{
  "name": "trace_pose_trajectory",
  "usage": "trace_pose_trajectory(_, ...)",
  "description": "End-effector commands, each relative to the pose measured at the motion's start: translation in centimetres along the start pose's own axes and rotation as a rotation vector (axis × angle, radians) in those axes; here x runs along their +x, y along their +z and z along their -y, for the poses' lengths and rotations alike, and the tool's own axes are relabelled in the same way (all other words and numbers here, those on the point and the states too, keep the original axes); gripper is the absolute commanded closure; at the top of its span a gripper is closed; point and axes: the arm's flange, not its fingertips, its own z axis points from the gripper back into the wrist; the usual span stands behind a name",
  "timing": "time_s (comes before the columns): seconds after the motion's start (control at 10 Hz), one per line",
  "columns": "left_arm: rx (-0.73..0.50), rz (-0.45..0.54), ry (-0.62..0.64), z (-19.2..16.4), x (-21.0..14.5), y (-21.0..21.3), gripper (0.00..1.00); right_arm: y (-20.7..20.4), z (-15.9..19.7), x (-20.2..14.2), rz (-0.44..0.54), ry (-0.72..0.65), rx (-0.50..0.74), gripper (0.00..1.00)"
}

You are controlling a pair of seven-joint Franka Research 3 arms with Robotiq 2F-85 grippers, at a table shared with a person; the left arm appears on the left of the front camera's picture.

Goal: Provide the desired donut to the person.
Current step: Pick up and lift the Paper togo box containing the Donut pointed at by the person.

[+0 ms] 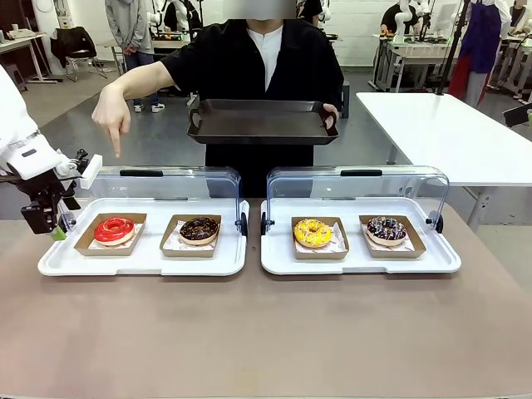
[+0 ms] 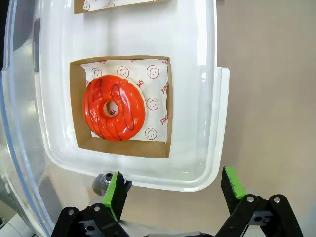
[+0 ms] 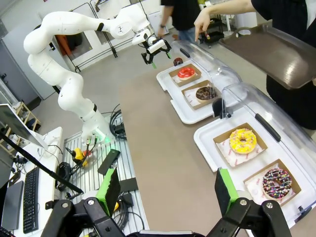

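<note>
Red-glazed donut [image 2: 114,114] sits in its brown card boat [image 2: 128,148] on smiley-print paper, at the left end of the L white tray [image 1: 141,262], which lies on the brown counter [image 1: 266,332] twd its left edge. Choc donut [image 1: 199,229] shares that tray, at its right end. L gripper [image 2: 174,187] hangs just off the tray's left end, jaws spread wide w/ nothing held. The tray's rim shows just past the green pads, and they're clear of the donut. Clear lid [image 1: 166,179] stands open along the tray's far edge. Person [image 1: 224,66] stands at the counter's far edge. One hand [image 1: 110,116] has its index finger aimed straight down above the L tray's far-left corner, on the red donut's side. Other hand [image 1: 330,116] grips a dark serving tray [image 1: 262,120], held level at chest height. R white tray [image 1: 357,264] lies just beside the L one, its own lid [image 1: 357,179] up too. It has a yellow donut [image 1: 312,233] at its left end and a sprinkled choc donut [image 1: 386,230] at its right end, each in its own card boat. R gripper [image 3: 167,191] hangs high, off the counter and well apart from both trays, nearer the R one, jaws fully apart and gripping nothing.
</note>
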Motion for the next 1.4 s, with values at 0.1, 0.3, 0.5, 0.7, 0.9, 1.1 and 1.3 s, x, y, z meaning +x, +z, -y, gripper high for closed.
trace_pose_trajectory(0.1,-0.010,-0.032,-0.082,-0.8,0.0,-2.4,0.00,0.0,0.1,0.2,0.021,0.012,0.010,0.00)
trace_pose_trajectory(0.3,-0.029,-0.056,-0.080,-1.5,-0.1,-4.2,0.00,0.0,0.1,0.2,0.021,0.012,0.010,0.00)
trace_pose_trajectory(0.5,-0.058,-0.052,-0.059,-2.0,-0.6,-6.1,0.00,0.0,0.1,0.2,0.021,0.012,0.010,0.00)
trace_pose_trajectory(0.7,-0.071,-0.045,-0.049,-2.5,-0.8,-6.9,0.00,0.0,0.1,0.2,0.021,0.012,0.010,0.00)
trace_pose_trajectory(0.9,-0.080,-0.027,-0.058,-2.8,-0.8,-7.2,0.00,0.0,0.1,0.2,0.021,0.012,0.010,0.00)
trace_pose_trajectory(1.1,-0.110,-0.003,-0.078,-2.8,-0.9,-7.6,0.00,0.0,0.1,0.2,0.021,0.012,0.010,0.00)
trace_pose_trajectory(1.3,-0.139,0.004,-0.087,-2.8,-0.6,-8.1,0.00,0.0,0.1,0.2,0.021,0.012,0.010,0.00)
